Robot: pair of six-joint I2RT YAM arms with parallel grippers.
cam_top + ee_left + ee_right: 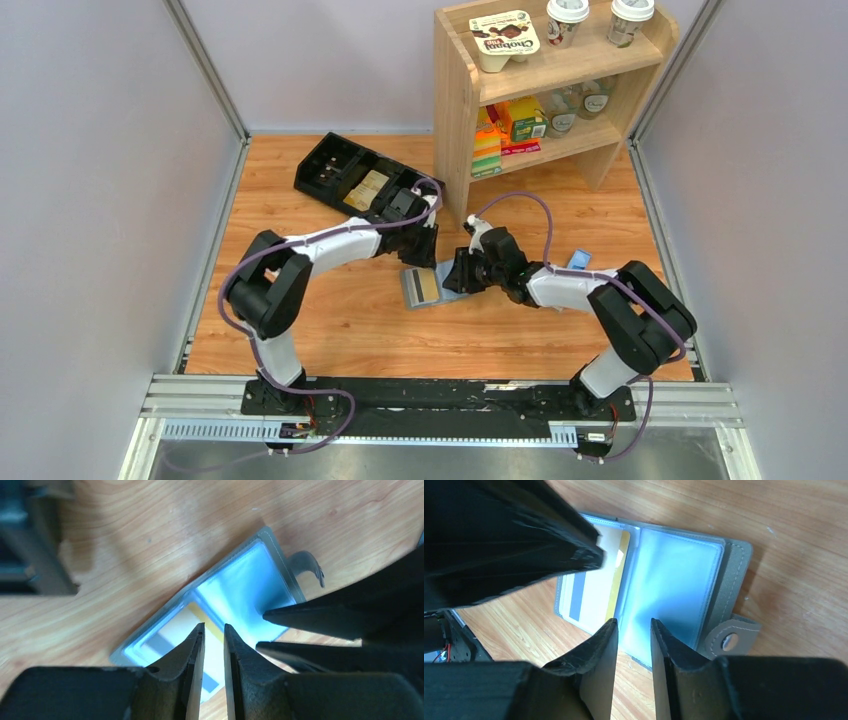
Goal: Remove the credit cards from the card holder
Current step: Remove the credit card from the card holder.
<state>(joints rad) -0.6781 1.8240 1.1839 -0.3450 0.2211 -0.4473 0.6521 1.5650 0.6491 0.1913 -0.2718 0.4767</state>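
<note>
The grey-blue card holder (pixel 452 296) lies open on the wooden table, clear sleeves up, its snap tab (pixel 729 640) to one side. A card (pixel 424 288), white with a tan stripe and a grey-blue stripe, sits in the left sleeve (pixel 594 587); the right sleeve (pixel 674 580) looks empty. My left gripper (pixel 422 258) hovers over the card (pixel 172 625), its jaws a narrow gap apart (pixel 214 630) with nothing between them. My right gripper (pixel 457 275) is at the near edge of the right sleeve, its jaws slightly apart (pixel 634 625) and empty. The two grippers are close together.
A black compartmented tray (pixel 345 175) lies at the back left, just behind the left arm. A wooden shelf (pixel 540 90) with cups and packets stands at the back right. A slim blue-and-white packet (pixel 578 260) lies beside the right arm.
</note>
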